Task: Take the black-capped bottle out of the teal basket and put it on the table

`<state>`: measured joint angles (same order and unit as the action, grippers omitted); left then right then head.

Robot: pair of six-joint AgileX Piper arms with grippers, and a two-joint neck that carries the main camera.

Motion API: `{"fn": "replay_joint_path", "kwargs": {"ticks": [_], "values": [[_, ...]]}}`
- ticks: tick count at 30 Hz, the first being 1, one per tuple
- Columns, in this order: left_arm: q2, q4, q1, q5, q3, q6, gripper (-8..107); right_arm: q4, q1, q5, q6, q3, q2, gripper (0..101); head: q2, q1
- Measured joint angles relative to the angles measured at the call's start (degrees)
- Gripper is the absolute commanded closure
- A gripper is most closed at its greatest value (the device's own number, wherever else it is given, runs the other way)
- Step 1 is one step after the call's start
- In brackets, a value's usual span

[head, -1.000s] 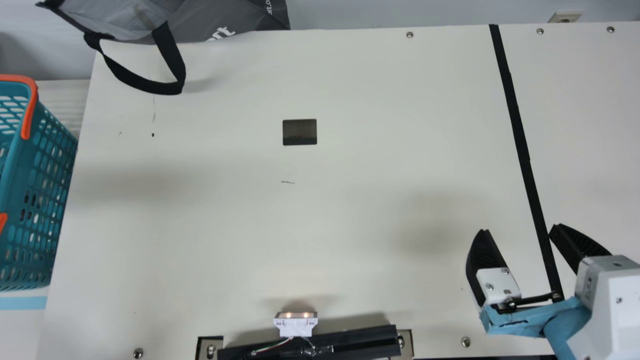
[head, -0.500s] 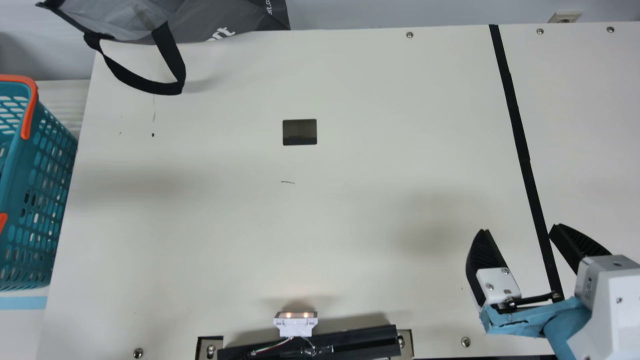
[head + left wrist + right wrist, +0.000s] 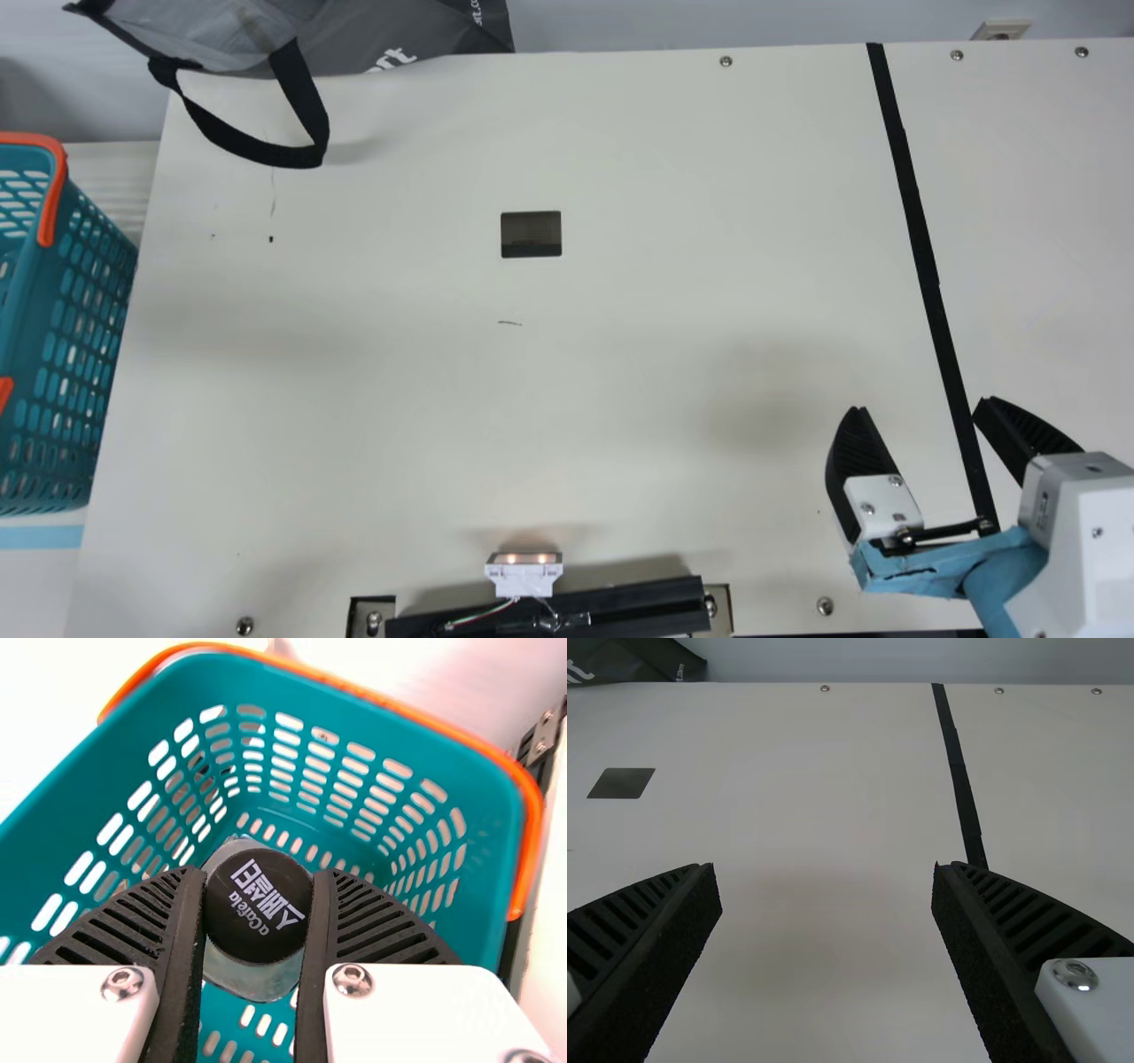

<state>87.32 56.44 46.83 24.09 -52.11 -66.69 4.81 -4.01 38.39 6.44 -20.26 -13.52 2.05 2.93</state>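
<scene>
At the main view's left edge stands the teal basket [image 3: 66, 354] with orange handles. In the left wrist view, the clear bottle [image 3: 252, 970] with its round black cap [image 3: 259, 906] is inside the teal basket [image 3: 310, 687]. My left gripper [image 3: 259, 890] is shut on that cap, one ribbed finger pressed to each side. My right gripper [image 3: 917, 408] is at the table's near right in the main view, its fingers wide apart. Nothing is between the tips of my right gripper [image 3: 826, 870] in the right wrist view.
A grey bag [image 3: 399, 35] with a black strap lies at the table's back left. A rectangular dark hole [image 3: 532, 234] is cut in the tabletop [image 3: 620, 354]. Black tape [image 3: 917, 221] runs along the right side, and a black bar [image 3: 611, 607] lies at the near edge.
Dark patches seen through the basket's side holes half a second ago have gone. The right arm has stayed still.
</scene>
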Motion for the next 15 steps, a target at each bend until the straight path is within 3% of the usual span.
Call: {"fn": "replay_joint_path", "kwargs": {"ticks": [15], "values": [[-10.71, -7.49, 0.44, 8.58, -4.01, 13.21, 99, 0.00, 0.00, -0.07, 0.00, 0.00, 0.00, 10, 0.00, 0.00]]}}
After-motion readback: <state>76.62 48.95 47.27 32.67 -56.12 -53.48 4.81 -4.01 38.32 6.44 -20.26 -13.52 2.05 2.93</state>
